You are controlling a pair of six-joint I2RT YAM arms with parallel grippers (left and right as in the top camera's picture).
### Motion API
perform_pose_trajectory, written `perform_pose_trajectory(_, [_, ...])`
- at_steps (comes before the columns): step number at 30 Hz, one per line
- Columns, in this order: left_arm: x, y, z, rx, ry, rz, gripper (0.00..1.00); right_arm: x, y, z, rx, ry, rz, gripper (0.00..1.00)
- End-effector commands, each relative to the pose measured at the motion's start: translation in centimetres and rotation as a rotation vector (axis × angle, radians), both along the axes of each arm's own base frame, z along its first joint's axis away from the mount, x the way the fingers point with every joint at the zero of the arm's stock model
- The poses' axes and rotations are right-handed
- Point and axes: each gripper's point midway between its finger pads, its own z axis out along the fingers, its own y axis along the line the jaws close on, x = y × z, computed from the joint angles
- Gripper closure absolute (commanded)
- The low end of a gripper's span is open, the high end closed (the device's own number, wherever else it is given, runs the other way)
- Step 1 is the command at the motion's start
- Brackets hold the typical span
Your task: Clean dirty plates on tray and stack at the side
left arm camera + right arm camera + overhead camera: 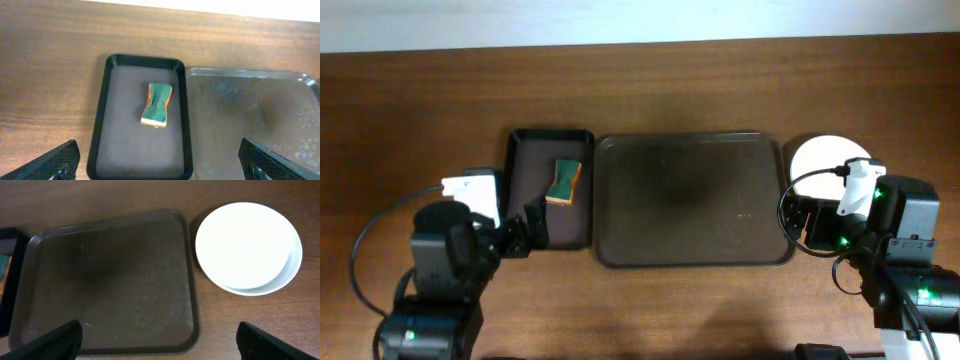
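Observation:
The dark brown tray (692, 200) lies at the table's middle with nothing on it; it also shows in the right wrist view (107, 280) and the left wrist view (250, 115). Plain white plates (248, 246) sit stacked on the table just right of the tray, the top one slightly offset; in the overhead view the stack (825, 157) is partly hidden by my right arm. My right gripper (160, 342) is open and empty over the tray's near right corner. My left gripper (160, 165) is open and empty over the near end of the small black tray.
A smaller black tray (535, 190) left of the brown one holds a green and orange sponge (563, 182); both show in the left wrist view, tray (100, 125) and sponge (157, 104). Bare wooden table surrounds everything.

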Motion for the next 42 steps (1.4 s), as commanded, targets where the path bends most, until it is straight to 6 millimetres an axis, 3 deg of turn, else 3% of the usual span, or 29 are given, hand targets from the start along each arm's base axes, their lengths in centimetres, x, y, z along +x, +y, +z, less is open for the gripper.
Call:
perform_pose_trajectory(1, [-0.4,-0.1,0.4,-0.013,-0.025,-0.003,0.00,0.2,-0.1,-1.2,-0.009,0.044,-0.001,0.01])
perform_pose_trajectory(9, [-0.4,-0.1,0.3,-0.012,-0.020,-0.003,0.00,1.8,-0.3,-6.3,0.011,0.251,0.000,0.01])
perform_pose_trajectory(16, [-0.4,-0.1,0.3,-0.012,-0.020,-0.003,0.00,0.0,-0.4,-5.6,-0.014,0.185,-0.009,0.01])
perform_pose_trajectory(20, [-0.4,-0.1,0.3,-0.012,-0.020,-0.003,0.00,0.7,-0.3,-2.4,-0.042,-0.177,-0.004,0.01])
perform_pose_trajectory(24, [-0.4,-0.1,0.3,-0.012,-0.020,-0.003,0.00,0.8,1.3,0.0,-0.055,-0.581,0.056,0.01])
perform_pose_trajectory(28, [-0.4,-0.1,0.3,-0.012,-0.020,-0.003,0.00,0.2,2.1,1.5,-0.074,-0.859,0.054,0.02])
perform_pose_trajectory(32, [-0.4,-0.1,0.3,-0.012,-0.020,-0.003,0.00,-0.7,1.8,1.7,-0.078,-1.006,0.028,0.01])
perform_pose_trajectory(37, [-0.4,-0.1,0.3,-0.012,-0.020,-0.003,0.00,-1.2,1.3,0.5,-0.112,-1.046,0.008,0.01])
perform_pose_trajectory(41, [-0.4,-0.1,0.3,-0.012,-0.020,-0.003,0.00,-0.6,1.4,-3.4,-0.119,-0.889,0.021,0.01])
perform_pose_trajectory(42, [-0.4,-0.1,0.3,-0.012,-0.020,-0.003,0.00,-0.6,1.4,-5.5,-0.120,-0.800,0.028,0.01])
